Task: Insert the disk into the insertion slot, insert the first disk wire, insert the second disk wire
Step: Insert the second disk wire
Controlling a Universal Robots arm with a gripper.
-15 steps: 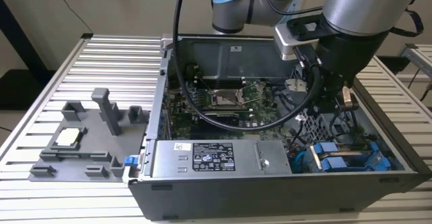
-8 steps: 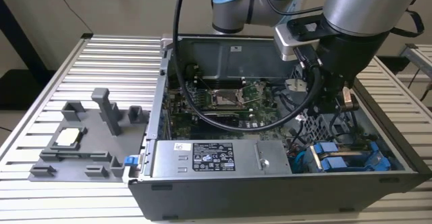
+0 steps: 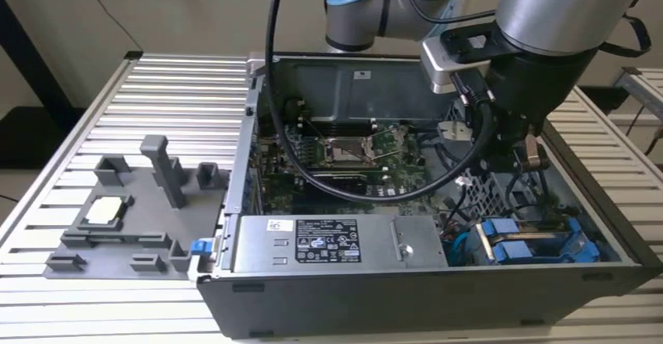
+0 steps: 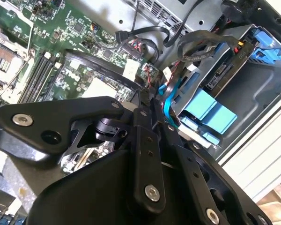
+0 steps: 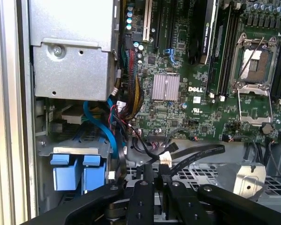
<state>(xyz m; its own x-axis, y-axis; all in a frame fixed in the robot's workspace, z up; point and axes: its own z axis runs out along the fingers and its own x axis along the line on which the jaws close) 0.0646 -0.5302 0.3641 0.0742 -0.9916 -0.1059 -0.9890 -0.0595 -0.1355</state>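
Note:
The disk (image 3: 523, 244) lies in the insertion slot (image 3: 592, 244) at the case's near corner on the exterior view's right, its blue tabs (image 5: 77, 171) facing up. In the second wrist view the disk's connector edge (image 4: 221, 70) shows inside the grey bay (image 4: 253, 93), with a blue cable (image 4: 171, 91) beside it. My gripper (image 3: 526, 161) hangs over the perforated cage, a little behind the disk. Its black fingers (image 5: 145, 187) stand nearly together, and the end of a black wire (image 5: 196, 157) with a white tag runs in between them. The gripper (image 4: 147, 101) reads as shut on that wire.
A grey power-supply box (image 3: 331, 243) fills the case's front. The green motherboard (image 5: 187, 93) lies behind it, crossed by a thick black cable loop (image 3: 342, 185). Loose wires lie on the perforated cage (image 5: 201, 176). A grey fixture (image 3: 135, 204) sits on the slatted table outside the case.

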